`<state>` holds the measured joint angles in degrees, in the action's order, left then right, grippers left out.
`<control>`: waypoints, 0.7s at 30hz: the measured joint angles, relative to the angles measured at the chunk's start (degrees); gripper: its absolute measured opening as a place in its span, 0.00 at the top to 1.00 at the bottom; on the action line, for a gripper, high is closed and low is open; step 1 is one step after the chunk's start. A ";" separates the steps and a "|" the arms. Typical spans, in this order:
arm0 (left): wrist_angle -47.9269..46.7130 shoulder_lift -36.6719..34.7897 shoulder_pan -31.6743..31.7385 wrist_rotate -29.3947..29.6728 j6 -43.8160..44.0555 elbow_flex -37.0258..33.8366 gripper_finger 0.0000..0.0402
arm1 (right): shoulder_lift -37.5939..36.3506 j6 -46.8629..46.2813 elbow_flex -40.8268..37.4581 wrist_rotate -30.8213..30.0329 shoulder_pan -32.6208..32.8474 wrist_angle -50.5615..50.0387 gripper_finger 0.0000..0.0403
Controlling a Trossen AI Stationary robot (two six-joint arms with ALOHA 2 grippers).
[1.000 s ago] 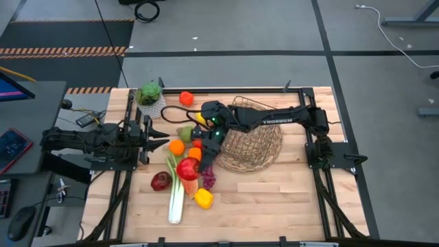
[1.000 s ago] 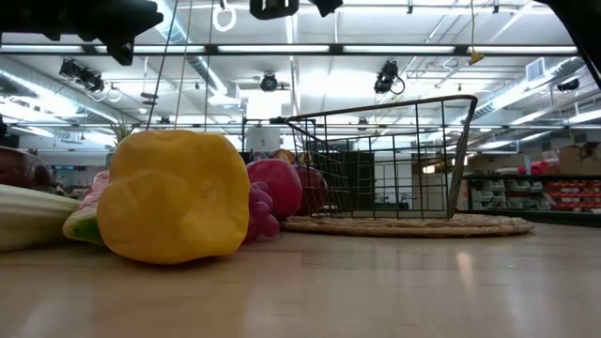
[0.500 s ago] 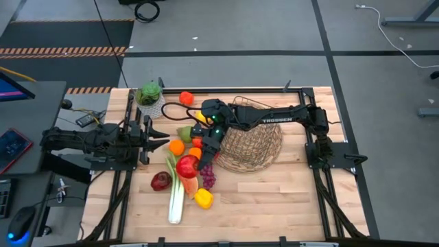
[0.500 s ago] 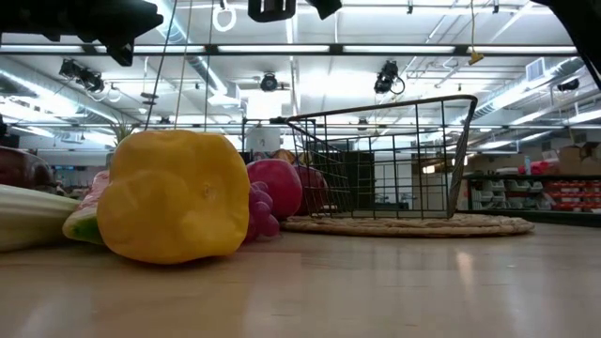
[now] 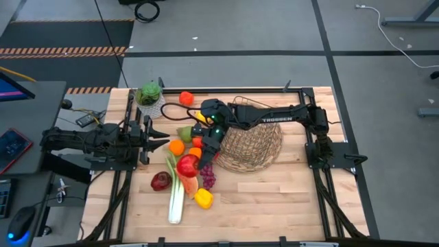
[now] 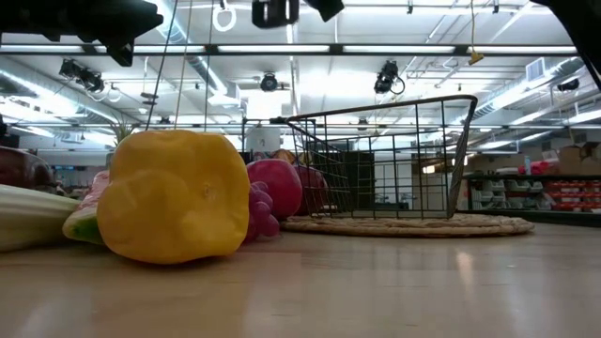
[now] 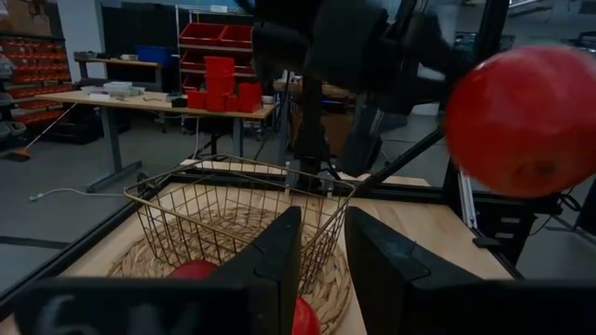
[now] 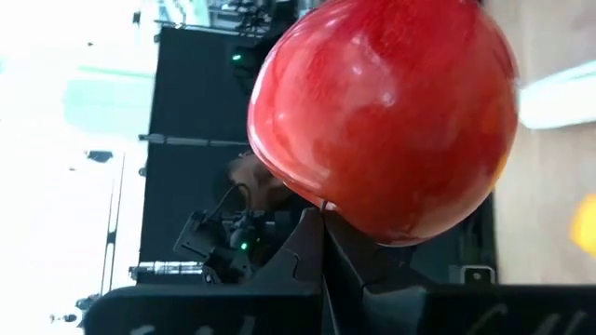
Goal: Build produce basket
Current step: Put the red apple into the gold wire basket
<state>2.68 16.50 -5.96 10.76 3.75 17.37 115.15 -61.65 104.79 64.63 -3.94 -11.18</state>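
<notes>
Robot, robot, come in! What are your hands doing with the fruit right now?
Right hand shut on red apple, lifted beside the basket. Left hand waiting at table's left edge, holding nothing. Other produce piled under the apple; basket mouth clear.

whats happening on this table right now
The right end effector is shut on a red apple, holding it above the pile of toy produce beside the wire basket. The basket sits on the wooden table, and the apple is not in it yet. The left arm waits at the table's left edge, its end effector holding nothing.
</notes>
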 joint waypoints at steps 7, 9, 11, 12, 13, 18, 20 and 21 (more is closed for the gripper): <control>-0.75 -0.01 0.00 0.02 0.04 0.00 0.77 | 0.00 9.68 0.00 -3.98 -2.09 -22.16 0.99; -0.94 0.00 0.00 0.02 0.04 0.00 0.77 | 0.00 13.51 0.00 -5.36 -2.95 -28.11 0.99; -0.93 -0.01 0.00 0.02 0.04 0.00 0.77 | -0.26 16.69 0.00 -6.26 -3.91 -33.21 0.99; -0.94 -0.01 0.00 0.02 0.04 0.00 0.77 | -0.56 17.70 0.00 -6.62 -4.37 -35.17 0.99; -0.94 -0.01 0.00 0.00 0.04 0.00 0.77 | -1.07 18.36 0.00 -6.75 -4.93 -36.34 0.99; -1.07 -0.01 0.00 0.10 -0.02 0.00 0.77 | -4.87 18.79 0.00 -9.46 -7.17 -39.59 0.99; -1.05 -0.01 0.00 0.11 -0.37 0.00 0.77 | -6.94 18.79 0.00 -12.10 -7.99 -41.24 0.99; -1.05 -0.01 0.00 0.11 -0.42 0.00 0.77 | -8.11 18.86 0.00 -14.02 -8.39 -42.25 0.99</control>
<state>1.63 16.49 -5.96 10.87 3.33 17.37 107.04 -42.79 104.79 50.61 -12.34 -53.42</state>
